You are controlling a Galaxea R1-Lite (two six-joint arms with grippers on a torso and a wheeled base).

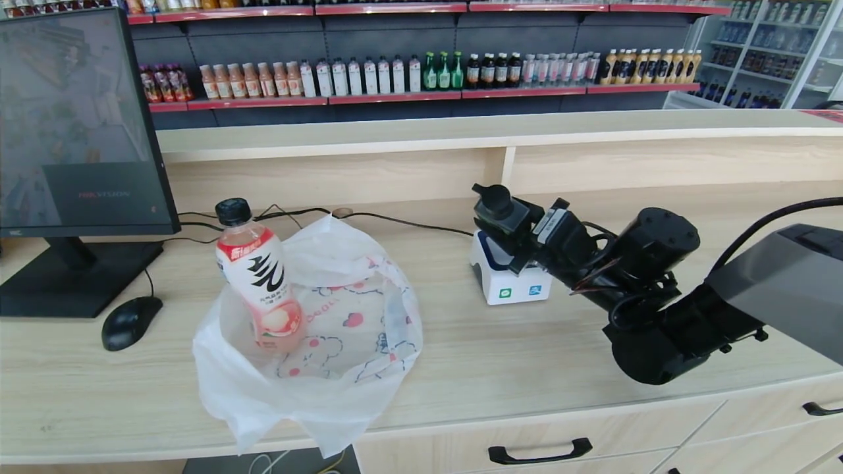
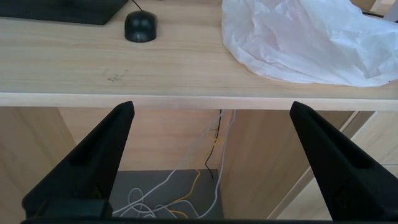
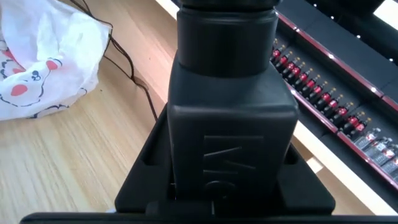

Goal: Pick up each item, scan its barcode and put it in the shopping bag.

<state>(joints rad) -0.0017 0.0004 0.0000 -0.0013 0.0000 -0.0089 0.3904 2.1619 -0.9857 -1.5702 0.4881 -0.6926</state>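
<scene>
scan step in hand: right gripper [image 1: 512,222] clenched on a black capped container [image 1: 494,199], held just above the white scanner [image 1: 512,283]. peach bottle [image 1: 258,276] already stands upright in the shopping bag [image 1: 369,342] on the counter [image 1: 527,355]. left gripper [image 2: 211,165] released, low in front of the counter edge. next, likely: turn barcode face to the scanner, then carry across to the bag and release beside the bottle without tipping it

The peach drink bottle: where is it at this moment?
In the head view the bottle stands upright inside the white shopping bag on the counter, in its left half, between the black mouse and the white box.
</scene>
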